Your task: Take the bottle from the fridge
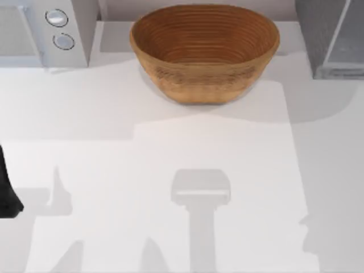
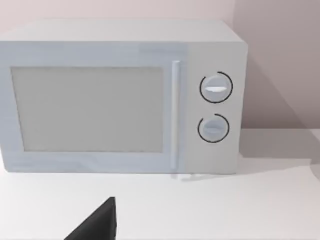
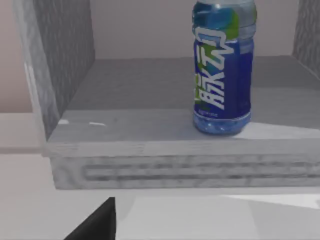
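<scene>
The top view looks straight down on the worktop [image 1: 170,170], with the basket [image 1: 205,51] at its far edge. The left wrist view faces the microwave [image 2: 120,97] left of the basket, fairly near. The right wrist view looks closely into the open fridge [image 3: 150,100] right of the basket.

White lettering is printed vertically on the blue wrap-around label of the clear plastic bottle [image 3: 223,70], which stands upright on the floor of the open dark grey boxy fridge [image 3: 150,150]. The characters are stylised and can be read as 脉动. No other text, number or sign can be read.
</scene>
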